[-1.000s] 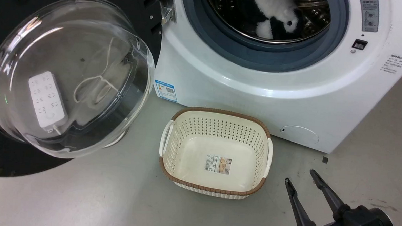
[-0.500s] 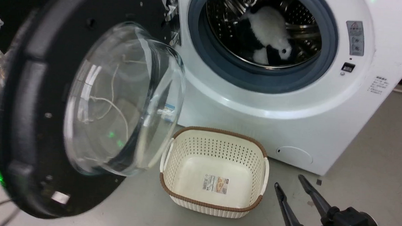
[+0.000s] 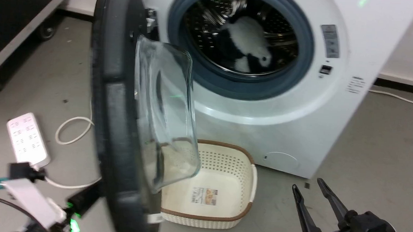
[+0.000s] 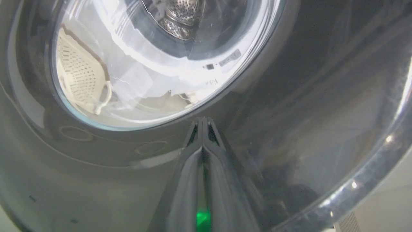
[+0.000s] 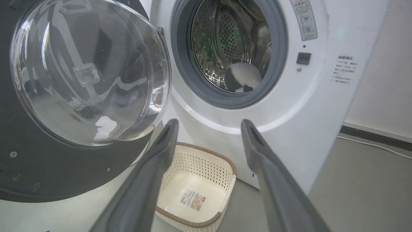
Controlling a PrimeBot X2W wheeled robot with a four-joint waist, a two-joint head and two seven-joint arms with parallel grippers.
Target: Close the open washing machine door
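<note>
While the washing machine door stands partly swung out on its hinge, nearly edge-on to my head camera, its glass bowl bulges toward the open drum. It hangs at the left side of the washing machine, whose grey seal rings the opening. A black-and-white plush toy lies inside the drum.

On my left wrist feed, the left pincer has its two fingers pressed together with nothing between them. Its tips sit against the door's glossy black outer face, just below the round window.

My right pincer hovers low at the right, well apart from the door, fingers spread wide and empty. The right wrist feed looks between those fingers at the machine's front.

A cream basket sits on the floor just before the machine, partly behind the glass bowl from the head camera. A white power strip and its looped cable lie on the floor beyond the door's outer side.
</note>
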